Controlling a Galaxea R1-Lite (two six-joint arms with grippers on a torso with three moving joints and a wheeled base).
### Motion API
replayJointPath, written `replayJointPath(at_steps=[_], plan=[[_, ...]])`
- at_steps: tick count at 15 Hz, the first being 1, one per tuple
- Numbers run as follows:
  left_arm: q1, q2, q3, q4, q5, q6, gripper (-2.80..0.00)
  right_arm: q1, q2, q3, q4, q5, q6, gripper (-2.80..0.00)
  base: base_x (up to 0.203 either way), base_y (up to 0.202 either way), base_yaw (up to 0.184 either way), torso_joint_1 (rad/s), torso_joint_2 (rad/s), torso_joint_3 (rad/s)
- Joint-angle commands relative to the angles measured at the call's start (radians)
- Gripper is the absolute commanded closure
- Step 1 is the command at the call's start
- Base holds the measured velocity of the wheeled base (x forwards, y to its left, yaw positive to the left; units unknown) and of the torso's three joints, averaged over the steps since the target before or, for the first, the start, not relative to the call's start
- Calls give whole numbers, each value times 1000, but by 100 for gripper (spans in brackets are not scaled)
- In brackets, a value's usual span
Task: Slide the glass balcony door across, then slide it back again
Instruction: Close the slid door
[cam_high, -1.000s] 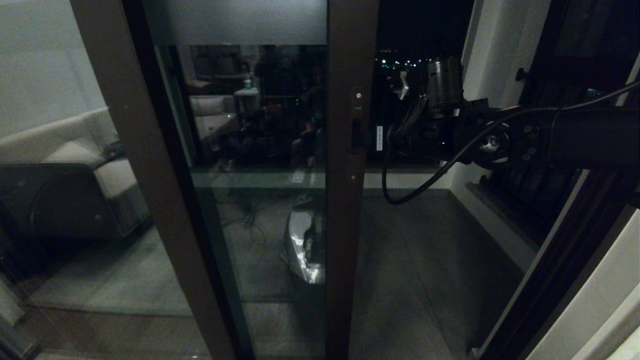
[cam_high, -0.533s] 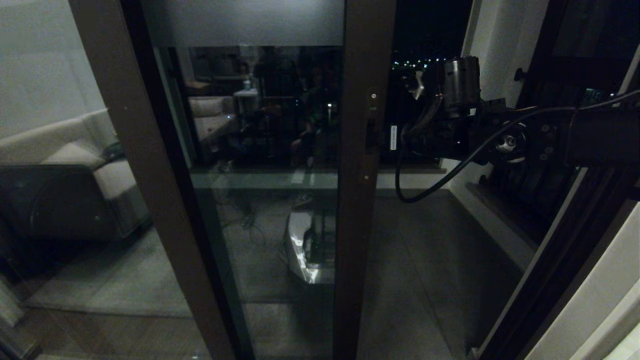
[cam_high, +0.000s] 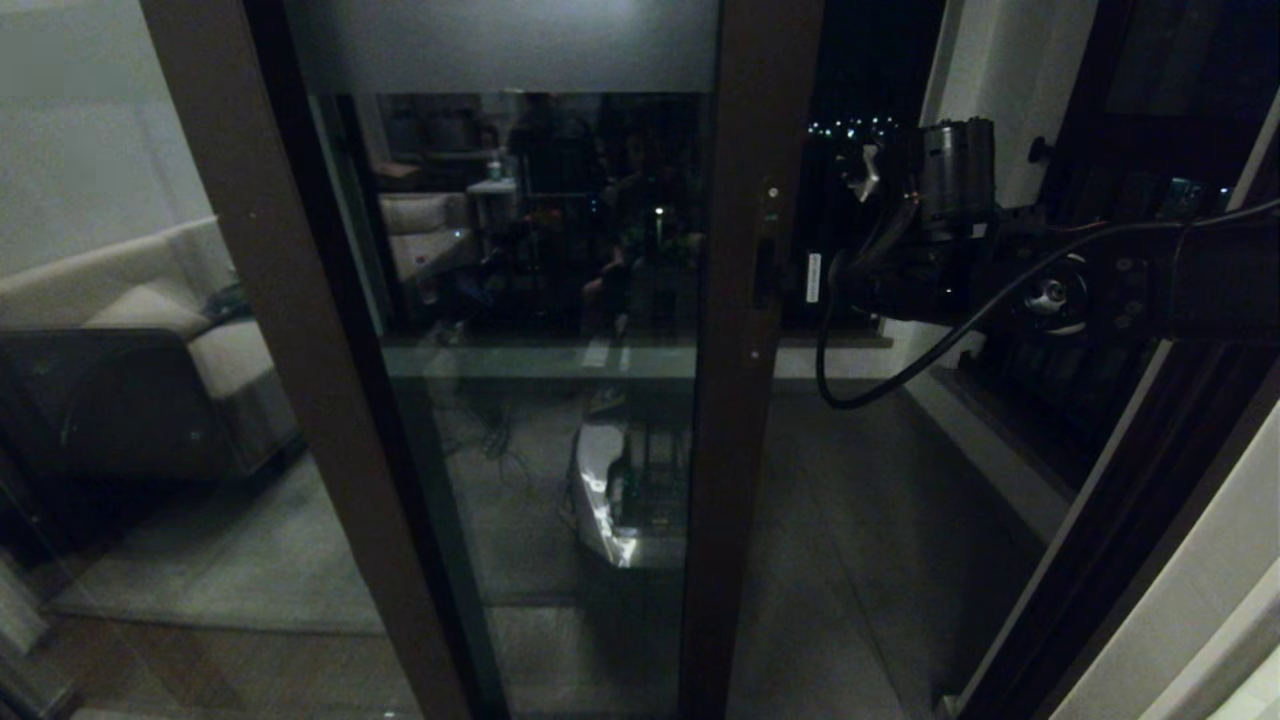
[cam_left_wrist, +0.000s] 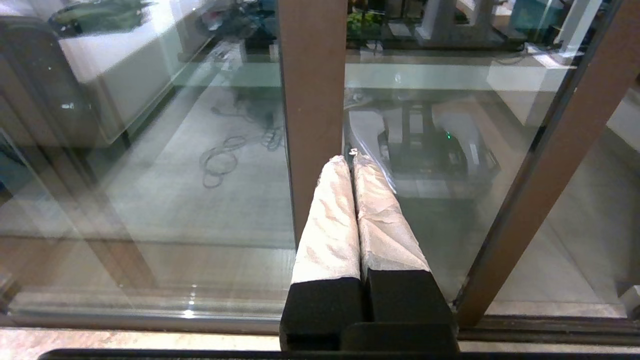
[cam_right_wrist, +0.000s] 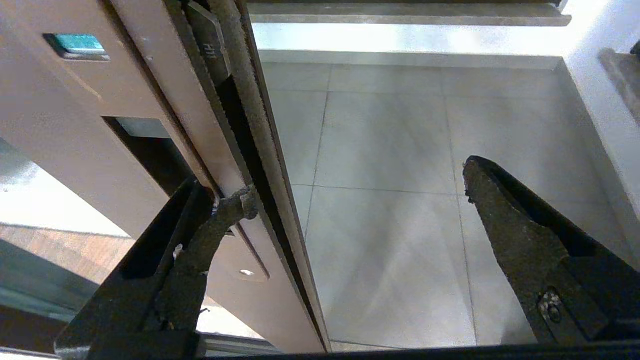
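The glass balcony door (cam_high: 745, 420) is a tall pane in a dark brown frame with a frosted top band (cam_high: 500, 45); it stands partly across the opening. My right gripper (cam_high: 800, 280) is at its edge stile, open. In the right wrist view one finger (cam_right_wrist: 220, 220) is hooked into the recessed slot handle (cam_right_wrist: 150, 155) of the door (cam_right_wrist: 75, 100), while the other finger (cam_right_wrist: 505, 225) hangs free over the balcony tiles. The right gripper (cam_right_wrist: 357, 185) holds nothing between its fingers. My left gripper (cam_left_wrist: 350, 157) is shut and empty, low down, pointing at the glass beside a brown stile (cam_left_wrist: 310, 100).
A fixed brown frame post (cam_high: 270, 350) slants at the left, with a sofa (cam_high: 130, 300) behind glass. Grey balcony tiles (cam_high: 850, 520) show through the gap. A white wall (cam_high: 975, 70) and a dark barred window (cam_high: 1100, 380) close the right side.
The door's edge stile has slid steadily to the right, and my right arm has moved right with it, finger still in the handle slot. The gap to the right wall has narrowed.
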Motion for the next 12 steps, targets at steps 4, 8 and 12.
replayJointPath(at_steps=[4,8,12], plan=[[0,0,0,0,0,0,0,-20,-29,36,0,-3,1,-280,0,0,0,0,0,0],[0,0,0,0,0,0,0,-47,-42,81,-34,-2,-5,-280,0,0,0,0,0,0],[0,0,0,0,0,0,0,-72,-52,115,-63,-1,-13,-280,0,0,0,0,0,0]])
